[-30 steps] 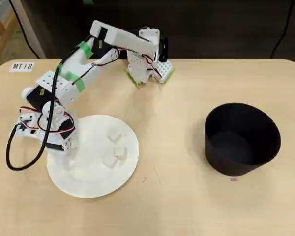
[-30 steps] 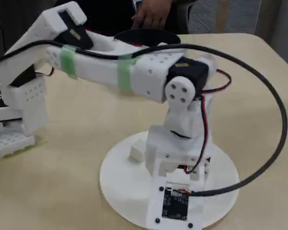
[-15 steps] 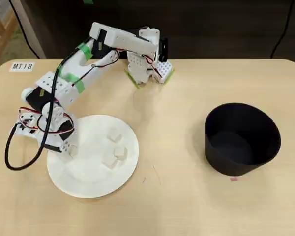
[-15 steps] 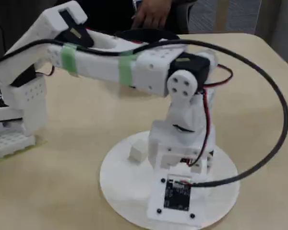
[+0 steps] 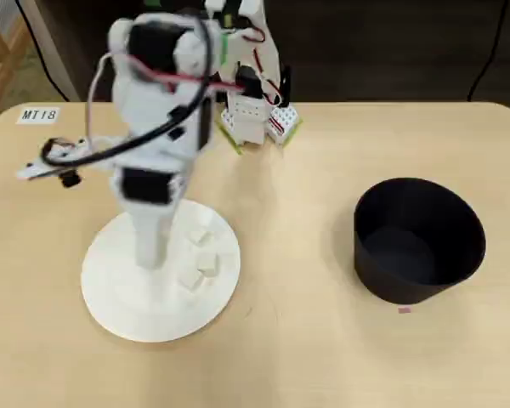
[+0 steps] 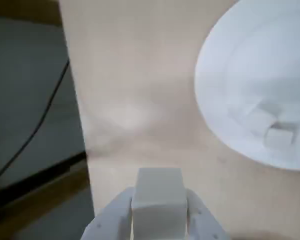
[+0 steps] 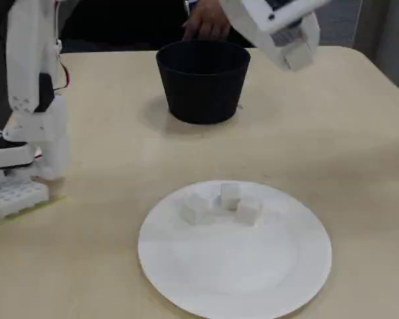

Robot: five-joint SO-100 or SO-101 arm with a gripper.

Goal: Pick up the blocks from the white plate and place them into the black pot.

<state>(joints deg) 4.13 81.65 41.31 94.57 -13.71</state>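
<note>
Hand [image 6: 159, 220] raised, pinching one block [image 6: 158, 200].
Below it, three blocks [image 7: 221, 203] sit clustered on the white plate [image 7: 253, 279]; the black pot [image 7: 203, 83] stands well apart.

A pale beige wooden desk with rounded corners [image 5: 306, 357] fills the overhead view under even, soft light. A small white label reading MT18 [image 5: 39, 114] sits near its upper left corner. Beyond the far edge lies dark flooring crossed by a thin black cable [image 5: 491, 51].
</note>
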